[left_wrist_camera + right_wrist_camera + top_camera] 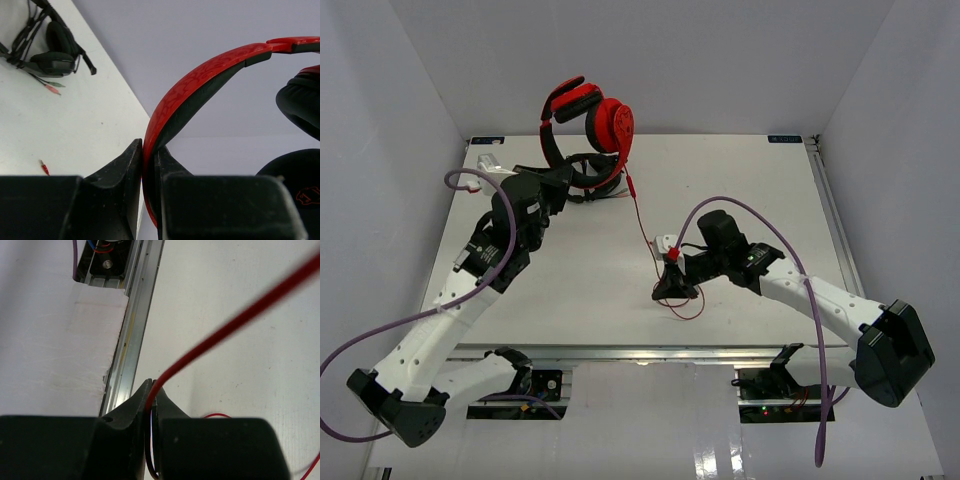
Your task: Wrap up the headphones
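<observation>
The left tool (149,150) is pressed shut on the red headband (200,80), holding the headphones (588,118) raised at the upper middle of the top view, over the far edge of the desk (740,180). The right tool (151,390), near the centre, pinches the thin red cable (642,222). The cable runs roughly top to bottom between them, with slack looped just below. The right arm has the cable, so the winding likely falls to it, and the headphones lie up-left of it.

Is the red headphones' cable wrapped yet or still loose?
Loose: the cable trails from the lifted headphones to the right gripper, jaws shut on it, then loops slack on the table.
</observation>
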Robot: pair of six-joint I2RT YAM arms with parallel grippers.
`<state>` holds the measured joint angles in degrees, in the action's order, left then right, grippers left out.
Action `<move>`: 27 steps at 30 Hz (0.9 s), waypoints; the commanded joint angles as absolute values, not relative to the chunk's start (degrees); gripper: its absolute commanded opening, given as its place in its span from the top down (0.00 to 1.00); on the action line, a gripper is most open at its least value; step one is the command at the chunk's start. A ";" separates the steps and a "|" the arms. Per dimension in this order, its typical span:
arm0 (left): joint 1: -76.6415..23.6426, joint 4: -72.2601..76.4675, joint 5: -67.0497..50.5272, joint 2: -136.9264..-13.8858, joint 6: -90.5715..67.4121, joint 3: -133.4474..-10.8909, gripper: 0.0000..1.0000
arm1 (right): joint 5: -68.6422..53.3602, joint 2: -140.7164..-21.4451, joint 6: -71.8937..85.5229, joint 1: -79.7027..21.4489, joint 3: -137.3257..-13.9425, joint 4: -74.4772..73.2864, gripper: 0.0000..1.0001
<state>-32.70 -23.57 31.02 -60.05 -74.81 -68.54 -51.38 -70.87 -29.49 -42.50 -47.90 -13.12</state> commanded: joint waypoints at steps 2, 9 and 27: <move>-32.40 -15.37 22.45 -55.11 -71.06 -67.26 1.00 | -51.33 -70.28 -31.58 -41.33 -47.90 -12.86 0.92; -32.38 -13.44 12.90 -52.43 -65.06 -66.58 1.00 | -50.92 -70.61 -32.64 -40.22 -48.78 -13.92 0.92; -32.43 -15.53 -12.73 -47.46 -45.31 -66.88 1.00 | -46.15 -72.58 -34.12 -34.42 -51.22 -15.03 0.92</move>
